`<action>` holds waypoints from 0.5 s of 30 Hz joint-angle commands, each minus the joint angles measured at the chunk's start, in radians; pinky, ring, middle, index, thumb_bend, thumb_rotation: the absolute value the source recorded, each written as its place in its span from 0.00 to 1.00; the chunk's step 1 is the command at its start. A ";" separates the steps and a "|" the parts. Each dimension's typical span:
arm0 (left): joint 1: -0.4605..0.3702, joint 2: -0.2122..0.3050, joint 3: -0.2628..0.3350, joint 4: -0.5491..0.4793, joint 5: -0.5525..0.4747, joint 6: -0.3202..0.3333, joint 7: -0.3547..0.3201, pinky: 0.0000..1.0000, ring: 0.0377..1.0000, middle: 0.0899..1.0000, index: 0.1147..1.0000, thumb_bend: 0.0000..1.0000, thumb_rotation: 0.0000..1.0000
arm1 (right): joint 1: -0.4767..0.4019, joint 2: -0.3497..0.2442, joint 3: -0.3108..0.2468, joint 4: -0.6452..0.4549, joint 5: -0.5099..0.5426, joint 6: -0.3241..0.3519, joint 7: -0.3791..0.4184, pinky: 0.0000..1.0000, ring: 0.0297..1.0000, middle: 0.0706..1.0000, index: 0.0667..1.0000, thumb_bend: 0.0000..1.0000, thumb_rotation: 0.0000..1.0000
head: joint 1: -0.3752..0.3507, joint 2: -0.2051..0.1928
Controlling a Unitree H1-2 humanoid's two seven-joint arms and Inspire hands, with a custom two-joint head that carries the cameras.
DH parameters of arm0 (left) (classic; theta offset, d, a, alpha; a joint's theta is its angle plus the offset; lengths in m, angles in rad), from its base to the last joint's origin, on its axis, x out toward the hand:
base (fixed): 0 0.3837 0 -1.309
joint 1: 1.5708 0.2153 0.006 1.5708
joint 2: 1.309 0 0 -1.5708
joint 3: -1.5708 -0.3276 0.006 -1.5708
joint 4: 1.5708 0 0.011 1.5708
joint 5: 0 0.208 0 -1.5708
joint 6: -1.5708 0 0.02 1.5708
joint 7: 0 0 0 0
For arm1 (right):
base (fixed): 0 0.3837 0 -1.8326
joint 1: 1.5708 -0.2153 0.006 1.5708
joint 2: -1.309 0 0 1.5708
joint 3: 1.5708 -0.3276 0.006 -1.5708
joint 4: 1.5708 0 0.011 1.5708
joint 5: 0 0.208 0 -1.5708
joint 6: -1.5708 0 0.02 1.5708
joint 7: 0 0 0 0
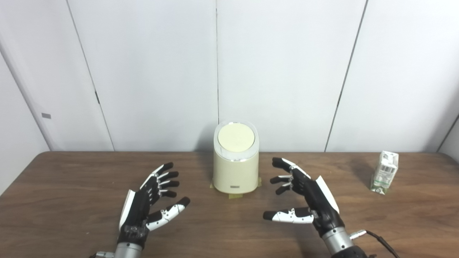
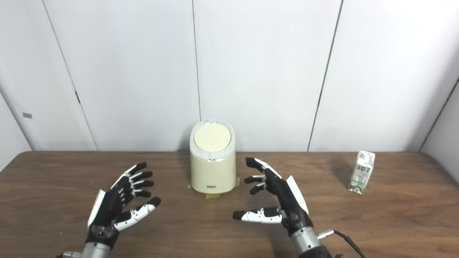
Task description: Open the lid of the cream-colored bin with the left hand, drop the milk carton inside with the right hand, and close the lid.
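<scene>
i see the cream-colored cylindrical plastic bin [image 1: 235, 172] upright at centre frame on the brown wooden table [image 1: 71, 200], near its far edge, resting on yellowish tape patches [image 1: 233, 195]. its round lid [image 1: 236, 138] lies flat and closed. the small white-and-green milk carton [image 1: 384, 172] stands upright at right of frame, well apart from the bin. my left hand [image 1: 148, 204], lower left, is empty with fingers spread. my right hand [image 1: 304, 197], lower right of the bin, is likewise empty, fingers apart. neither touches bin or carton.
</scene>
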 commanded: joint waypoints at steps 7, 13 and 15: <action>-0.039 0.005 -0.001 -0.016 -0.001 -0.042 0.001 0.62 0.71 0.77 0.83 0.66 0.15 | -0.029 -0.003 -0.007 -0.029 0.005 -0.023 -0.016 0.52 0.67 0.83 0.82 0.78 0.11 | 0.003 0.000; -0.040 0.003 -0.001 -0.015 0.002 -0.040 0.004 0.61 0.71 0.77 0.83 0.68 0.18 | -0.031 -0.003 -0.006 -0.020 0.004 -0.029 -0.018 0.53 0.67 0.83 0.82 0.78 0.12 | 0.005 -0.010; -0.041 0.003 -0.006 -0.017 0.011 -0.034 0.003 0.64 0.73 0.79 0.84 0.71 0.21 | -0.034 -0.002 -0.008 -0.010 0.008 -0.033 -0.019 0.53 0.67 0.83 0.82 0.78 0.11 | 0.008 -0.016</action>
